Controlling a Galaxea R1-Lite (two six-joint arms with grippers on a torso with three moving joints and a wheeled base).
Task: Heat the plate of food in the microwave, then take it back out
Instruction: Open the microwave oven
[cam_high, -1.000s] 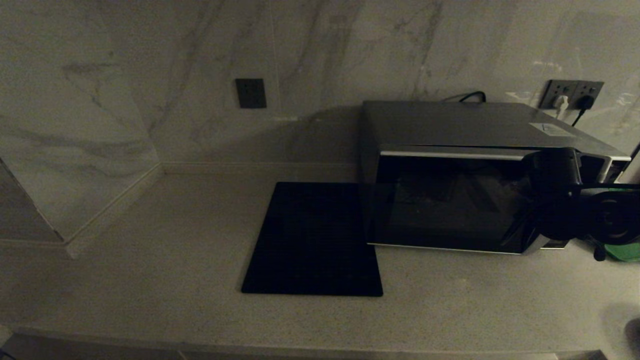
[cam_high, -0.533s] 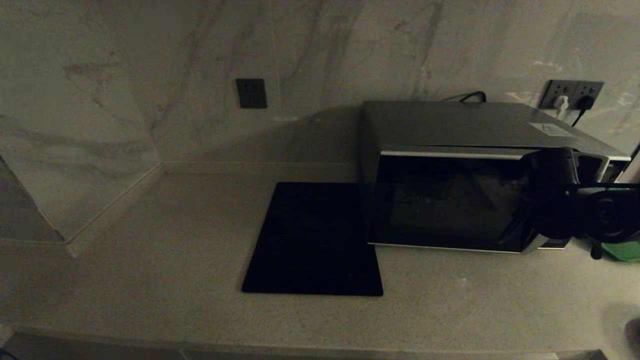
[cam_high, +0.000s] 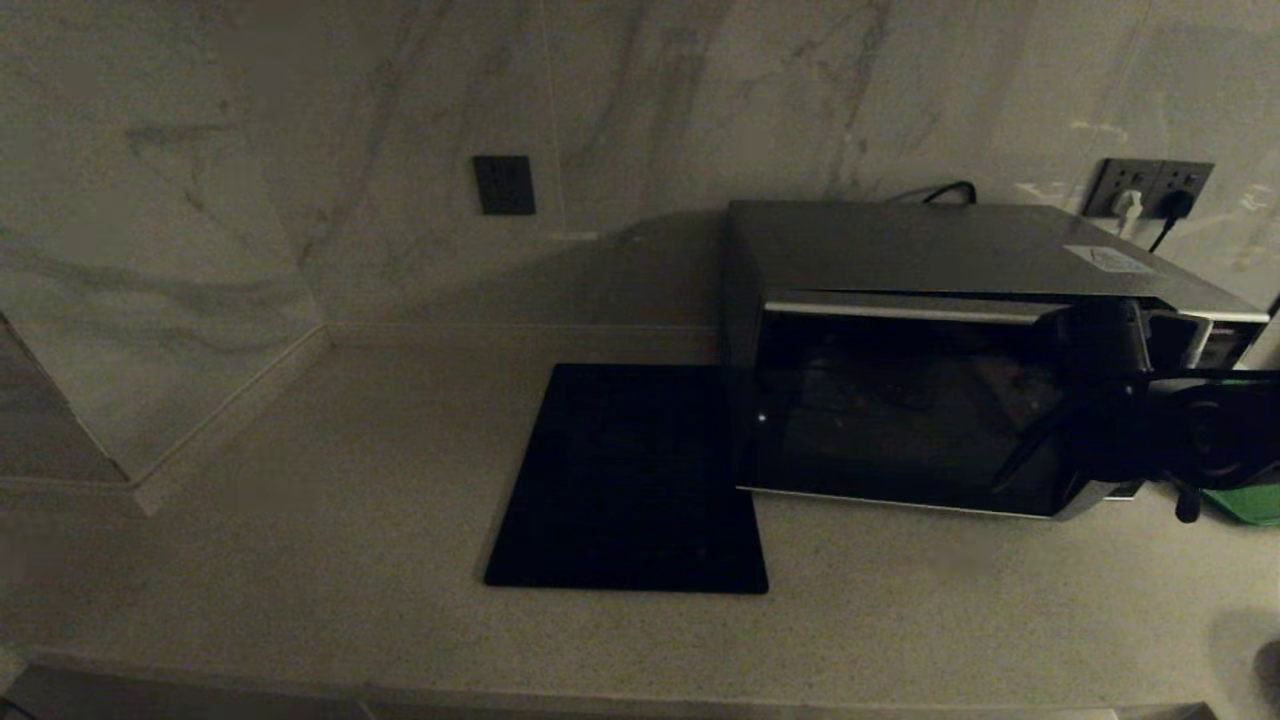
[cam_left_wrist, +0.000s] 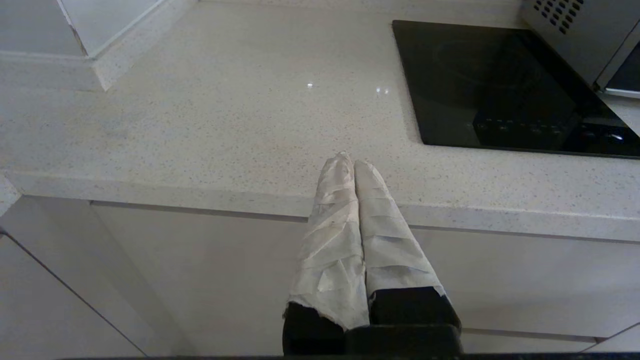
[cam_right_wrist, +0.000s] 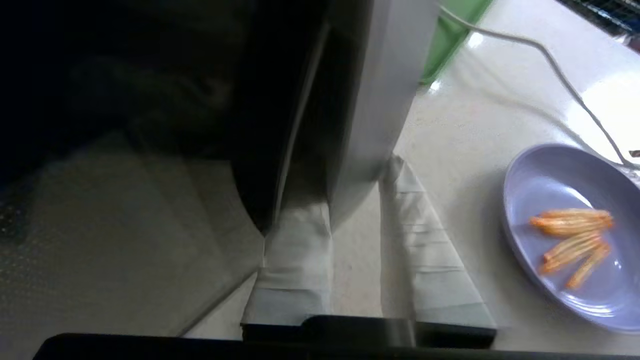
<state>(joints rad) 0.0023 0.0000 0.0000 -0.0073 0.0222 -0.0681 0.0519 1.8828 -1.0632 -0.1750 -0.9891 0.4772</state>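
Observation:
The silver-and-black microwave (cam_high: 930, 250) stands at the back right of the counter, its dark glass door (cam_high: 900, 410) a crack ajar at its right edge. My right gripper (cam_right_wrist: 350, 190) clasps that edge of the door (cam_right_wrist: 360, 100): one taped finger (cam_right_wrist: 295, 250) sits behind the silver trim, the other (cam_right_wrist: 415, 240) outside it. The pale lilac plate of food (cam_right_wrist: 565, 235), with orange sticks on it, rests on the counter right of the microwave and is hidden in the head view. My left gripper (cam_left_wrist: 352, 162) hangs shut and empty at the counter's front edge.
A flat black square cooktop (cam_high: 630, 480) lies left of the microwave. A green tray (cam_high: 1245, 500) sits at the far right behind my right arm (cam_high: 1150, 430). A white cable (cam_right_wrist: 550, 60) runs over the counter near the plate. Wall sockets (cam_high: 1150, 185) are behind the microwave.
The door's right edge has swung slightly outward, toward me, with my right gripper on it. The left arm has not moved.

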